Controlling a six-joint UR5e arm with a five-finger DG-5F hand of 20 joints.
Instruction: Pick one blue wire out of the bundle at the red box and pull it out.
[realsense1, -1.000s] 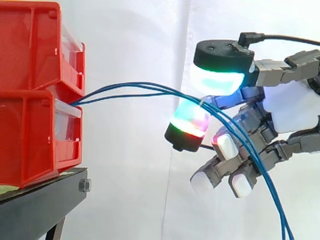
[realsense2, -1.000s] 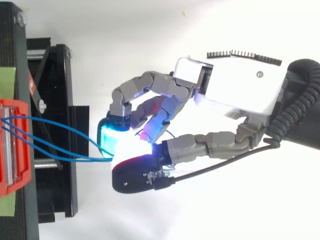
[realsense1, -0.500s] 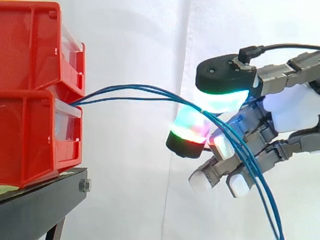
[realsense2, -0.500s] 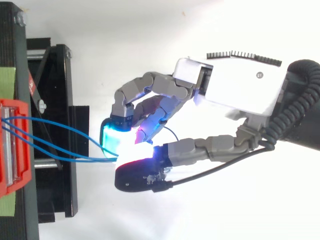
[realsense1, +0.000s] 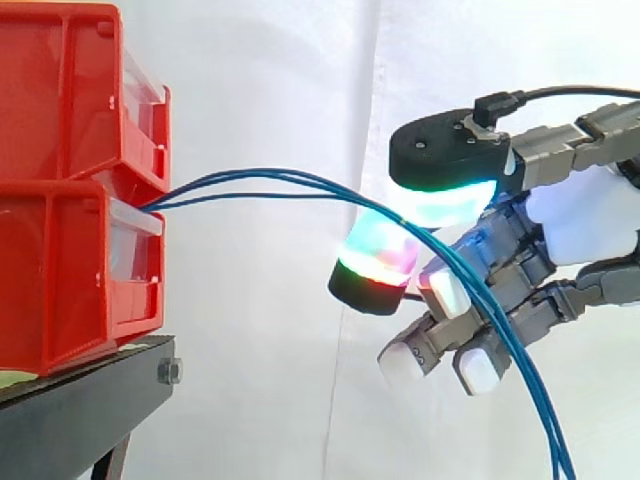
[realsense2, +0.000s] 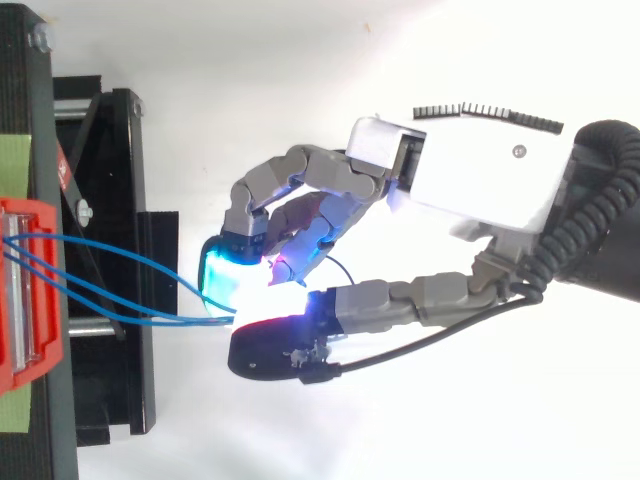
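Observation:
Stacked red boxes (realsense1: 70, 180) stand at the left on a black stand (realsense1: 80, 420). Three thin blue wires (realsense1: 260, 185) come out of the gap between the boxes, arc to the right and drop away past the hand (realsense1: 585, 215). The hand's two glowing fingertips (realsense1: 440, 200) are pinched together on the wires where they bend downward. Its other fingers curl below, behind the hanging strands. In the top view the wires (realsense2: 100, 270) run from the red box (realsense2: 25, 290) to the pinched pads of the hand (realsense2: 470, 180). How many strands sit in the pinch is hidden.
A white curtain (realsense1: 280, 90) hangs behind everything. The black stand's frame and brackets (realsense2: 110, 200) lie under the wires between the box and the hand. Open space separates the box front from the fingertips.
The upper glowing pad has come down a little. The wires' arc has shifted slightly. The boxes have not moved.

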